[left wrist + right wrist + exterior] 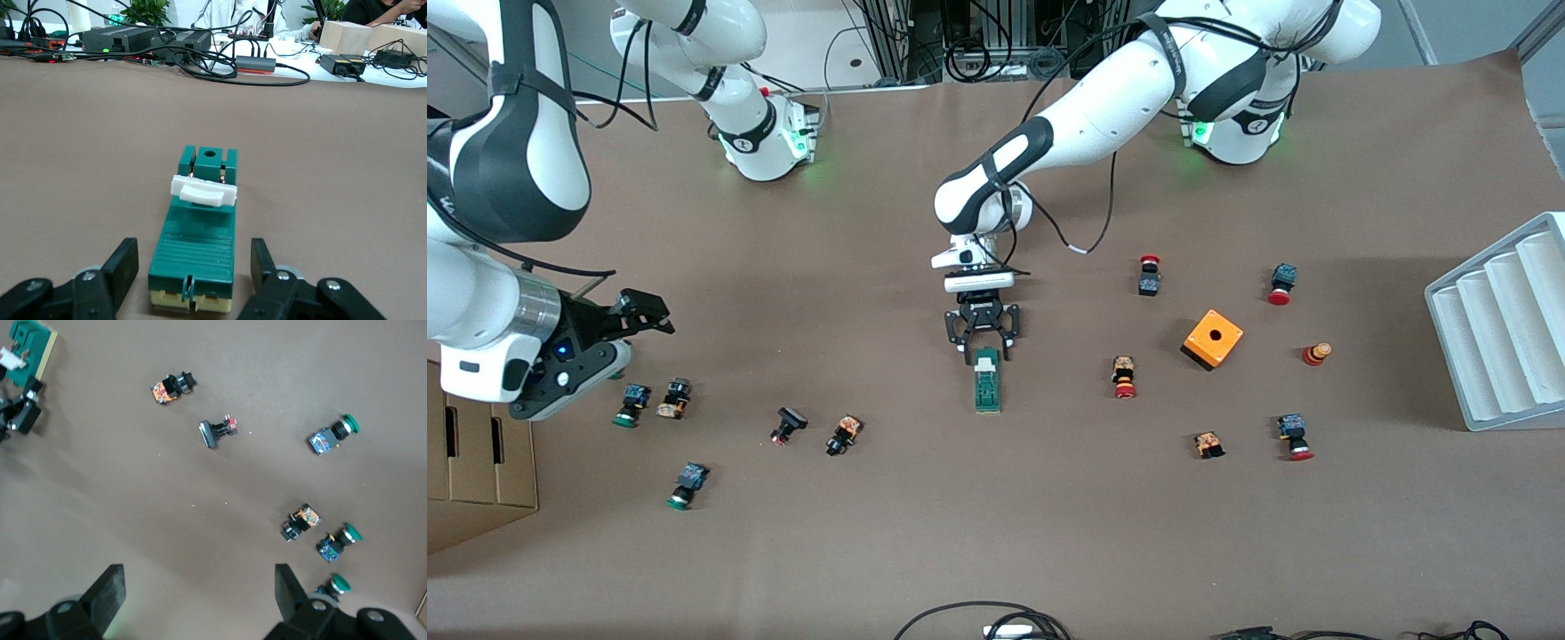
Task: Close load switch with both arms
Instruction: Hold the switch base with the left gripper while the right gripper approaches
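Brown paper covers the whole table. Near its middle lies the load switch (pixel 987 380), its white tab (pixel 203 191) not yet pushed home. The left gripper (pixel 983 342) sits at the switch's 12 o'clock end, fingers (pixel 120 267) mostly open astride the green body without touching it. The right gripper (pixel 636 313) waits, jaws wide and empty, over the right arm's end of the table. Both grips remain to be made. Push-buttons (pixel 845 434) and an orange cube (pixel 1213 338) lie well apart, blocking nothing.
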You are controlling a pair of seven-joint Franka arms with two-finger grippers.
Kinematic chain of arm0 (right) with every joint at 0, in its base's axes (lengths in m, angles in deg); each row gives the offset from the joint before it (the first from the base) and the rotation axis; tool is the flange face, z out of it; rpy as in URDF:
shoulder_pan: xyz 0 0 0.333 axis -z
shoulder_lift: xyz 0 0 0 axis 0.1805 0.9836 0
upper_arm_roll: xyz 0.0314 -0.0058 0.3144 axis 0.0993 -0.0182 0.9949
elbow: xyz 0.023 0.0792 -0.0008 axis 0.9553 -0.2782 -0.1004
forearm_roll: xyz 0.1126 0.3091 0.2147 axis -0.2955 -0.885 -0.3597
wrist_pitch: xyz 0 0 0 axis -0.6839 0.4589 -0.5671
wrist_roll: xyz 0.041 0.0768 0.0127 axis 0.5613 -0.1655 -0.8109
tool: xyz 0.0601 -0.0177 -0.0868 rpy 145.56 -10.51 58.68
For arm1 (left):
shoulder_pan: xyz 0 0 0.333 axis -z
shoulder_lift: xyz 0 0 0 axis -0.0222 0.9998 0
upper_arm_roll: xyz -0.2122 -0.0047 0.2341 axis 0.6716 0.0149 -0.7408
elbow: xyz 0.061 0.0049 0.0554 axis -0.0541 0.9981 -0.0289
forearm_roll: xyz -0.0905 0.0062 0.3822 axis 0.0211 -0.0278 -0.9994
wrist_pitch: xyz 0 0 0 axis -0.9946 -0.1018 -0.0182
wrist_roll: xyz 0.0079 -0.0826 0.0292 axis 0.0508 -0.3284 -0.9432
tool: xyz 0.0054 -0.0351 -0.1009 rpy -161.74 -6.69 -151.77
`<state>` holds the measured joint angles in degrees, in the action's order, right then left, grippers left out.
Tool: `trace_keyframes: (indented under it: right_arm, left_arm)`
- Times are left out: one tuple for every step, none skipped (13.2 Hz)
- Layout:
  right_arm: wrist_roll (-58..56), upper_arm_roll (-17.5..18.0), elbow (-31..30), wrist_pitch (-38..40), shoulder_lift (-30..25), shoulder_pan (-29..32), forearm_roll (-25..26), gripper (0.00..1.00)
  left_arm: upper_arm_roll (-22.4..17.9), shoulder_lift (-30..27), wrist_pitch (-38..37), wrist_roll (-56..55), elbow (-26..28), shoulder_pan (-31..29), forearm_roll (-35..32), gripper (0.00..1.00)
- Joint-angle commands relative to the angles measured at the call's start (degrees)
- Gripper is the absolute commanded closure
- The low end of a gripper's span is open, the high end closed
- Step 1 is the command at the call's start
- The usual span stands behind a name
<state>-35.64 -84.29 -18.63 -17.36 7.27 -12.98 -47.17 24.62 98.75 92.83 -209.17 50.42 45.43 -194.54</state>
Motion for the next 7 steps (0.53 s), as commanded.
trace_keyframes:
  right_arm:
    - [-2.86,-0.25,-0.08,0.16,0.48,0.38,-1.19,0.0]
    - [-2.86,-0.34,-0.08,0.86,0.39,0.47,-1.19,0.0]
    - [-2.95,-0.34,-0.08,1.3,0.21,0.39,-1.19,0.0]
    - [-3.04,-0.34,-0.26,1.48,-0.05,0.38,-1.19,0.0]
    - [-2.95,-0.43,-0.87,2.0,-0.66,0.38,-1.1,0.0]
    - [-3.04,-0.43,-1.13,2.53,-1.19,0.3,-1.01,0.0]
    - [-3.65,-0.43,-1.14,3.66,-1.54,0.21,-0.58,0.0]
  left_arm:
    - [-0.18,1.11,-2.13,-1.06,-1.48,1.8,0.28,0.24]
    - [-0.18,1.89,-2.31,-2.54,-1.56,2.33,0.03,0.24]
    - [-0.18,2.16,-2.92,-3.25,-1.65,2.42,0.02,0.24]
    - [-0.18,2.16,-3.27,-3.43,-1.57,2.51,0.02,0.25]
    - [-0.18,2.16,-3.27,-3.44,-1.56,2.86,0.02,0.28]
    - [-0.18,2.16,-3.27,-3.44,-1.56,3.03,0.02,0.29]
    - [-0.18,2.16,-3.27,-3.44,-1.56,3.04,-0.06,0.35]
